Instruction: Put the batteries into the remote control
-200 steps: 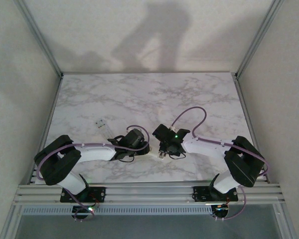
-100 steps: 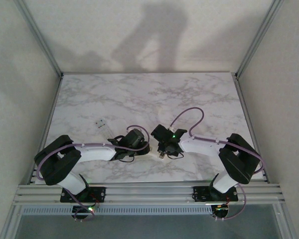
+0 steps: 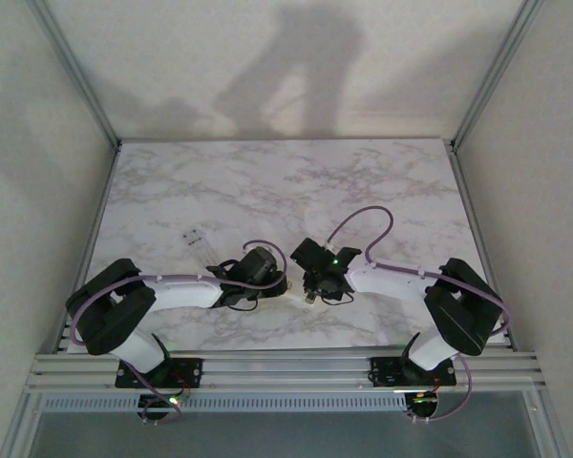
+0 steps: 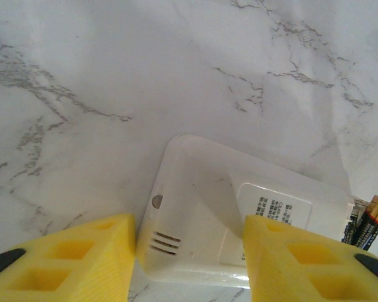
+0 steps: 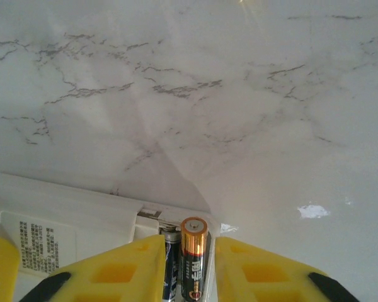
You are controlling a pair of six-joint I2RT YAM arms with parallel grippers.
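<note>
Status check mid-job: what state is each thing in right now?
White plastic remote control: back up, battery bay open.
Gold-capped cylindrical battery: at the bay, seating unclear.
Dark blue cylindrical battery: lying in the bay.
Left end effector: straddling remote's end, grip unclear.
Right end effector: flanking both batteries, grip unclear.

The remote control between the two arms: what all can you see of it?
The remote control is glossy white plastic, lying back-up on the marble table. Its back shows a printed label, three slots and a small grey dot. Yellow fingers of the left gripper clamp its sides. Two batteries lie in its open end compartment.
</note>
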